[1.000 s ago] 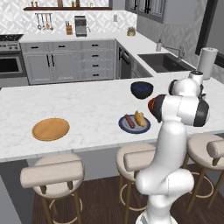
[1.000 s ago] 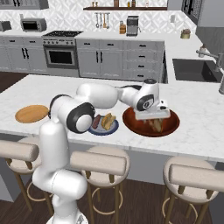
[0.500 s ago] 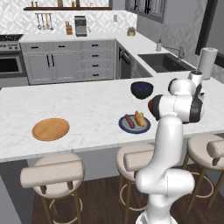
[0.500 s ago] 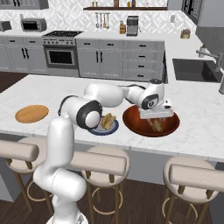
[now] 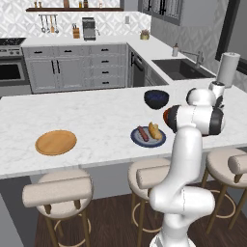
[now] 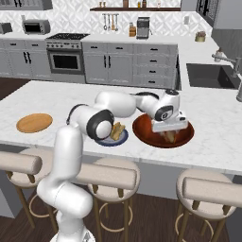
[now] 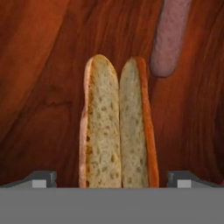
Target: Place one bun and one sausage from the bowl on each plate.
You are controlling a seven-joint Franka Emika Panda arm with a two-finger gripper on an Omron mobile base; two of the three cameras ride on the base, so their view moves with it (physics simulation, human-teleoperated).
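Left base view: the blue-grey plate point(image 5: 148, 137), near the front edge of the table point(image 5: 96, 120), already carries a sausage point(image 5: 143, 133) and a golden bun point(image 5: 154, 130). The wooden plate point(image 5: 56, 142), toward the table's left end, is bare, so the second serving is the step in hand. The arm's own body hides the brown bowl point(image 5: 166, 116) almost wholly.

Right base view: the gripper point(image 6: 169, 128) hangs low inside the brown bowl point(image 6: 185, 138) near the front edge; what lies under it is hard to make out.

Hand view: the split, paler bun point(image 7: 116, 127) lies between the fingers point(image 7: 41, 178), which stand spread on either side, apparently not yet touching it. A second sausage point(image 7: 170, 37) lies beyond, cut off at the top. Next, I judge, the fingers must close on the bun, then lift it toward the wooden plate.
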